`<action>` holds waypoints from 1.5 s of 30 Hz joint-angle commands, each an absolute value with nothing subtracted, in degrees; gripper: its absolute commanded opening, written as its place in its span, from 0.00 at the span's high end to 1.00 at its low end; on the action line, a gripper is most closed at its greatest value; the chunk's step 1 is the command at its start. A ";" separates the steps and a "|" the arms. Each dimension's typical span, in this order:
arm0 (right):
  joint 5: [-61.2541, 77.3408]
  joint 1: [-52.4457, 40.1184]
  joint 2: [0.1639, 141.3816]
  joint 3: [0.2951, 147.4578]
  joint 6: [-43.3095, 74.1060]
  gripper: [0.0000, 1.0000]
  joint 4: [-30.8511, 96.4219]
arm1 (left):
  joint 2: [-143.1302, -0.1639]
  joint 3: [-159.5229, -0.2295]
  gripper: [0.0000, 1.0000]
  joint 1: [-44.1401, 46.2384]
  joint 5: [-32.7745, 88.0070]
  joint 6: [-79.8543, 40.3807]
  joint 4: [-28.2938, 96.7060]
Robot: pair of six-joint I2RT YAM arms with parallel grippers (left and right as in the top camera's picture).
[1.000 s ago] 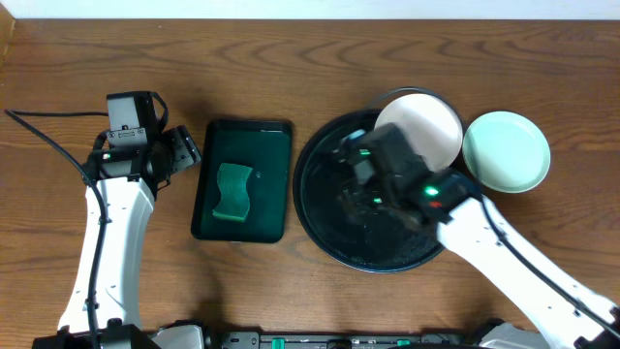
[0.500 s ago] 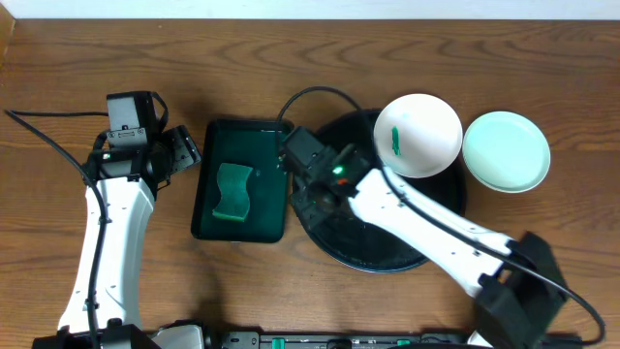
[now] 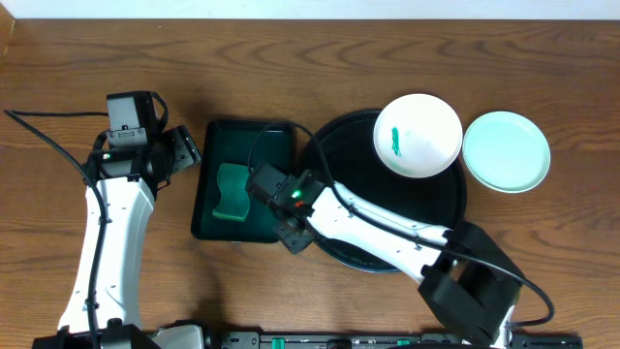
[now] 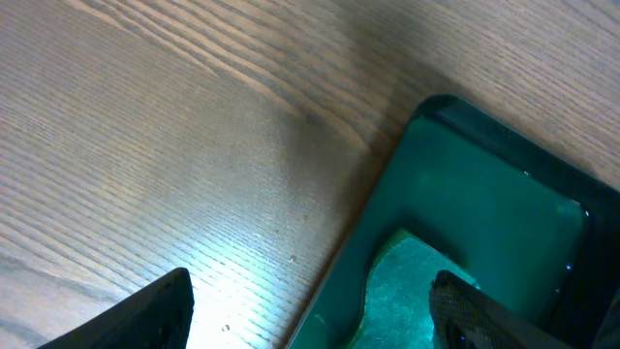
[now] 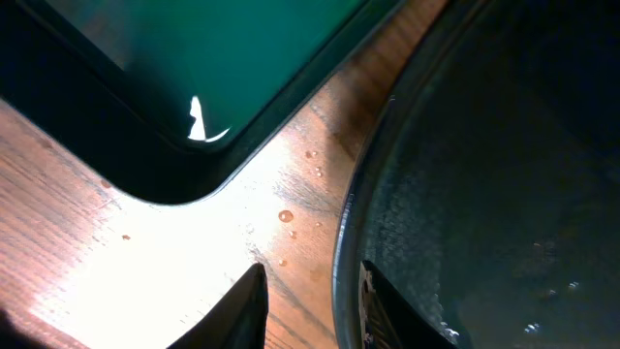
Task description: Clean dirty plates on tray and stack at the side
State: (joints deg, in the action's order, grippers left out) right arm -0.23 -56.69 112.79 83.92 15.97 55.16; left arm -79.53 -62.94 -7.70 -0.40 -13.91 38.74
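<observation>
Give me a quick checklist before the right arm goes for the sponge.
1. Right gripper open and empty: ok.
2. Right gripper over the sponge: not ok, it hangs over the gap between green tray and black tray.
3. Sponge lying free in the green tray: ok.
4. Left gripper out of the way: ok, open, beside the green tray's left edge.
5. Dirty plate waiting: ok, white plate with a green smear at the black tray's far edge.
6. Mint plate off the tray: ok.
</observation>
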 commanded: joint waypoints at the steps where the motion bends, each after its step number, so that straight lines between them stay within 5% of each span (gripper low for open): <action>1: -2.68 -57.21 115.04 84.58 17.89 0.73 55.09 | -79.75 -63.22 0.22 -7.81 -1.13 -14.24 38.76; 14: -4.25 -57.10 117.43 84.53 19.94 0.83 54.96 | -79.75 -63.22 0.22 -7.81 -1.13 -14.24 38.74; 33: -4.69 -57.10 117.43 81.62 20.80 0.82 52.31 | -79.75 -63.22 0.22 -7.81 -1.13 -14.24 38.76; 45: -2.92 -57.10 117.40 80.38 21.23 0.99 50.43 | -79.75 -63.22 0.22 -7.81 -1.13 -14.22 38.76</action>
State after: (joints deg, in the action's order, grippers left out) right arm -4.60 -56.90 116.73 80.93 21.34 51.18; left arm -79.53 -62.94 -7.70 -0.40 -13.91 38.72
